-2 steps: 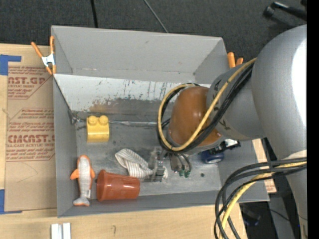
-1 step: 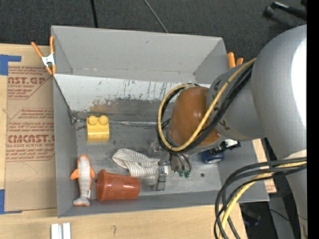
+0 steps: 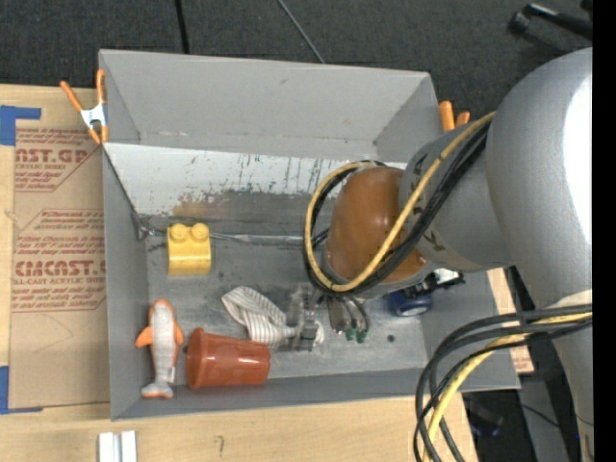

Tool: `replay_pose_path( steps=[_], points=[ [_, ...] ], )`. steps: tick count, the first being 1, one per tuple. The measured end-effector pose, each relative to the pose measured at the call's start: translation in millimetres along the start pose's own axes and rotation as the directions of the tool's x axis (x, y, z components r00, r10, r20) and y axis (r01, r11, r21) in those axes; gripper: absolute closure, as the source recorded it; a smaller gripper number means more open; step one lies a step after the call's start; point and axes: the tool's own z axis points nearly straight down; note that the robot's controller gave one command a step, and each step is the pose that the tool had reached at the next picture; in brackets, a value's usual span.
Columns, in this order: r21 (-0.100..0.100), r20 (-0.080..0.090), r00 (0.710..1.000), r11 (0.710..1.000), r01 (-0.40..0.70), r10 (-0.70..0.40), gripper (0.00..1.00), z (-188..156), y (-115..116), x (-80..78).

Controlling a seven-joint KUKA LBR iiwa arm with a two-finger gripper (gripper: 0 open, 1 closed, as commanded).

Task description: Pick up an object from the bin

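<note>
Down near bin wall (image 3: pixel 289 389), gripper (image 3: pixel 308 327) at cloth (image 3: pixel 252 312)

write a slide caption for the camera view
Gripper at a striped white cloth, beside a tipped red cup; yellow block farther back.

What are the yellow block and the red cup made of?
The yellow block: probably hard plastic, smooth, with two moulded studs on top. The red cup: likely plastic too, matte, even colour, stiff round rim; I can't be sure.
</note>
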Motion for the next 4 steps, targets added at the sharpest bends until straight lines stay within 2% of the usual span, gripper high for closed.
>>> replay_pose_path(
  steps=[1,2,3,4],
  points=[
    [0.0,0.0,1.0,1.0,0.0,0.0,1.0,0.0,0.0,0.0],
    [0.0,0.001,0.999,0.999,-0.04,0.04,1.0,-112.7,-21.8,-20.3],
    [0.001,0.001,0.999,0.999,-0.04,0.04,1.0,-112.7,-21.9,-20.2],
    [0.0,-0.004,0.999,0.999,-0.053,0.053,1.0,-158.9,-22.9,-21.9]
  ],
)
